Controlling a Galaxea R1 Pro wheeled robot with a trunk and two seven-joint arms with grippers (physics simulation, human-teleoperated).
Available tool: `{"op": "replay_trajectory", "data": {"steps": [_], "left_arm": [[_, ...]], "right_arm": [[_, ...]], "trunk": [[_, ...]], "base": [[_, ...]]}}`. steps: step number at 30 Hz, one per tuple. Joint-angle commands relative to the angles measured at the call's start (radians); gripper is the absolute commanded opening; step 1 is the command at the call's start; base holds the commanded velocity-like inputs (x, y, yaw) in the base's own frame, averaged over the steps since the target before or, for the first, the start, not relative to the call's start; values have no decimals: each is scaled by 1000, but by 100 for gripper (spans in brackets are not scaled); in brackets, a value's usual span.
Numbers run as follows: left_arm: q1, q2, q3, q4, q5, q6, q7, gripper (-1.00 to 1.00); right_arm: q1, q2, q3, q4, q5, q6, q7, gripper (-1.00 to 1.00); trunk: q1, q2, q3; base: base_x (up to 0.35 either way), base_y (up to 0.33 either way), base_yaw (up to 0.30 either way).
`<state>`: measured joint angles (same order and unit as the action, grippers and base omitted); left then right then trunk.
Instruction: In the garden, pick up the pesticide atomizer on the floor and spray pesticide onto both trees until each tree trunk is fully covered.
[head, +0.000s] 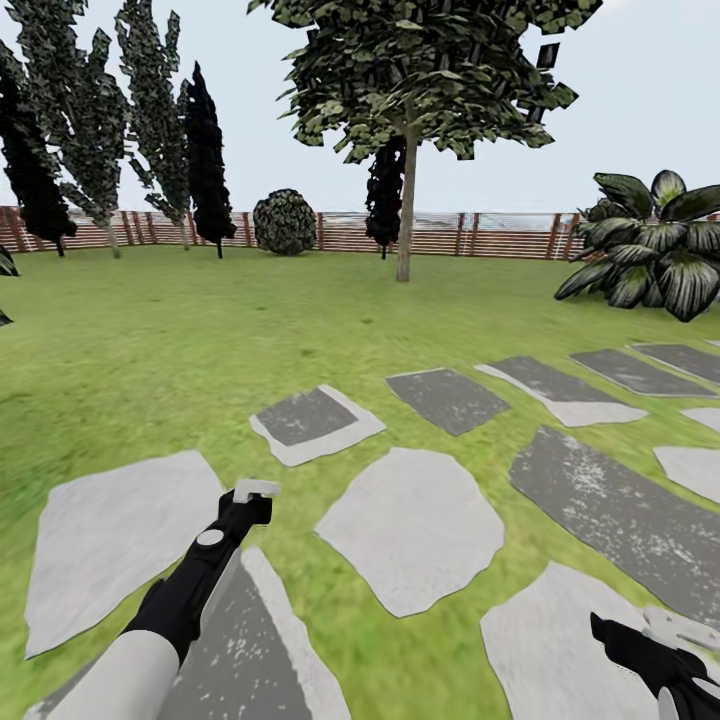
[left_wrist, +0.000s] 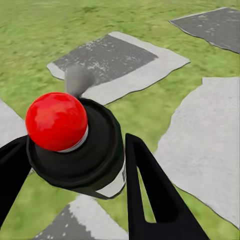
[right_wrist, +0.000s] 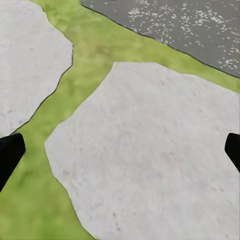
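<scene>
The left claw (left_wrist: 75, 165) is clamped around the pesticide atomizer (left_wrist: 80, 150), its two black fingers (left_wrist: 150, 190) pressed to either side of the dark round can, whose red button top and small grey nozzle point out over the paving stones (left_wrist: 115, 60). In the head view the same left claw (head: 250, 497) sits low and left of centre, held out over the stepping stones (head: 410, 530) with a pale bit of the can showing at its tip. What matters for the coming move is the tree trunk (head: 404, 215): it stands straight and upright far across the lawn (head: 150, 350), ahead and a little to the right of where the loaded claw points, just before the wooden fence (head: 440, 235). That is well out of reach, so I would judge the robot needs to roll forward and swing slightly right before any spraying can land. The trunk's long axis is vertical, so the spray would likely have to sweep up and down. The right claw (head: 655, 640) hangs at the lower right corner, empty; in its own wrist view the fingers (right_wrist: 10, 152) are spread wide apart over a pale stone (right_wrist: 150, 160). The left arm is clearly the one for this job.
</scene>
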<state>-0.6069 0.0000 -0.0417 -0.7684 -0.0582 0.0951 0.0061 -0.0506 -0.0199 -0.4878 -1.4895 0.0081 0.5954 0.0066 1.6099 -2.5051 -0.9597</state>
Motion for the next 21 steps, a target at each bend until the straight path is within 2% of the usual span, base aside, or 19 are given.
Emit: {"op": "replay_trajectory", "data": {"steps": [1,11,18,21], "left_arm": [[0,0,0,0,0,0,0,-100],[0,0,0,0,0,0,0,-100],[0,0,0,0,0,0,0,-100],[0,0,0,0,0,0,0,-100]], "right_arm": [[0,0,0,0,0,0,0,100],[0,0,0,0,0,0,0,100],[0,0,0,0,0,0,0,100],[0,0,0,0,0,0,0,100]], "trunk": [[0,0,0],[0,0,0],[0,0,0],[0,0,0]], "base": [[329,0,0],[329,0,-13],[329,0,-221],[329,0,-70]]}}
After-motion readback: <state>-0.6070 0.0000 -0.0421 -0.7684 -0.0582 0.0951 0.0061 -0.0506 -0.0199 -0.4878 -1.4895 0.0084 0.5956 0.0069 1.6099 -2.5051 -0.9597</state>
